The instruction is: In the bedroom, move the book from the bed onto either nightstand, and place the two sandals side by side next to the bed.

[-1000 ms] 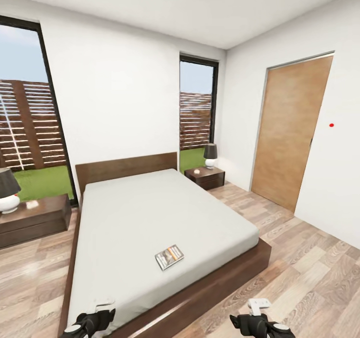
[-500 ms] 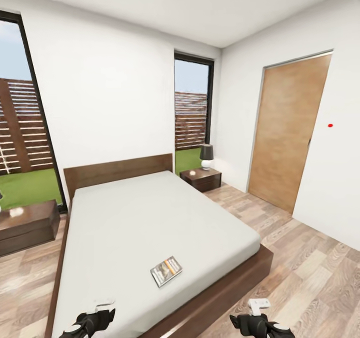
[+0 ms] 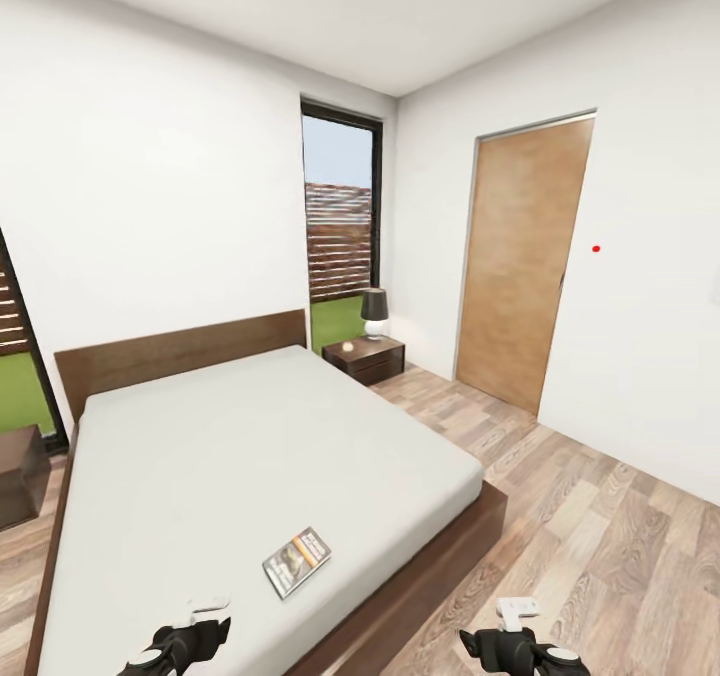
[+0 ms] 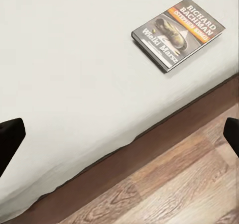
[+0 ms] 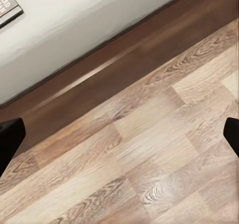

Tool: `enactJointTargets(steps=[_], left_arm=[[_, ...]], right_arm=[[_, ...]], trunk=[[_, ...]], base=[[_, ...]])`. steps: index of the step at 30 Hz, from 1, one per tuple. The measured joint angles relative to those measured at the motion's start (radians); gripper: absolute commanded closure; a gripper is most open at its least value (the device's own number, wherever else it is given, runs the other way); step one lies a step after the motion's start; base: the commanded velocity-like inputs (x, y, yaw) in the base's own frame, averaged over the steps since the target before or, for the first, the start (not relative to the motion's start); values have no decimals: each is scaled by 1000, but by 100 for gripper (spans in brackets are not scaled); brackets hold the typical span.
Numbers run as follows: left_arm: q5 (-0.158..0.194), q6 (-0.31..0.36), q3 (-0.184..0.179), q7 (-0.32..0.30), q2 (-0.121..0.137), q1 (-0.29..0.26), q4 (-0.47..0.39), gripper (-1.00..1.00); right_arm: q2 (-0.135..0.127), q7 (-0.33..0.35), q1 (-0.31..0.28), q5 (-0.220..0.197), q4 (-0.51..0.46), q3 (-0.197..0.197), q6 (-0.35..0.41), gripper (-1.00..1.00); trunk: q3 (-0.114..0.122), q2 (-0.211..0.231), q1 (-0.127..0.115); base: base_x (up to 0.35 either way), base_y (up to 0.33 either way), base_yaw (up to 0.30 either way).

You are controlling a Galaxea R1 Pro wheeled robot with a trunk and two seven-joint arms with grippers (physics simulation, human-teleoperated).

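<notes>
I am at the foot corner of the bed (image 3: 250,436), and the book (image 3: 297,561) lies flat on the mattress near the foot edge, cover up. Both of my grippers are empty: the left gripper (image 3: 185,646) hangs over the mattress edge, the right gripper (image 3: 512,648) over the wooden floor (image 3: 600,546) beside the frame. In each wrist view the two fingertips sit at the opposite borders, so I judge both jaws wide open.

The risk I see is with the pick. The book is thin and lies flush on a soft sheet, so the fingers may push it along the mattress and not get under it, and it could slide off the near edge to the floor. The low dark frame also sticks out past the mattress, so my base may bump it if I roll closer.

The long axis of the book runs roughly parallel to the foot edge. In the left wrist view, the title end (image 4: 199,22) points to the lower left, along the frame. The nightstand (image 3: 365,358) with the lamp (image 3: 375,313) is far, beside the headboard. It is small in the picture, so I cannot be sure how much free space its top has.
</notes>
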Motion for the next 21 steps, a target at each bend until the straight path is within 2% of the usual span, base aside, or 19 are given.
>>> enactJointTargets(steps=[5,9,21], left_arm=[[0,0,0,0,0,0,0,-100],[0,0,0,0,0,0,0,-100],[0,0,0,0,0,0,0,-100]], right_arm=[[1,0,0,0,0,0,0,-100],[0,0,0,1,0,0,0,-100],[2,0,0,1,0,0,0,-100]], trunk=[[0,0,0],[0,0,0],[0,0,0]], base=[[126,106,-272],[119,104,-144],[103,80,-41]])
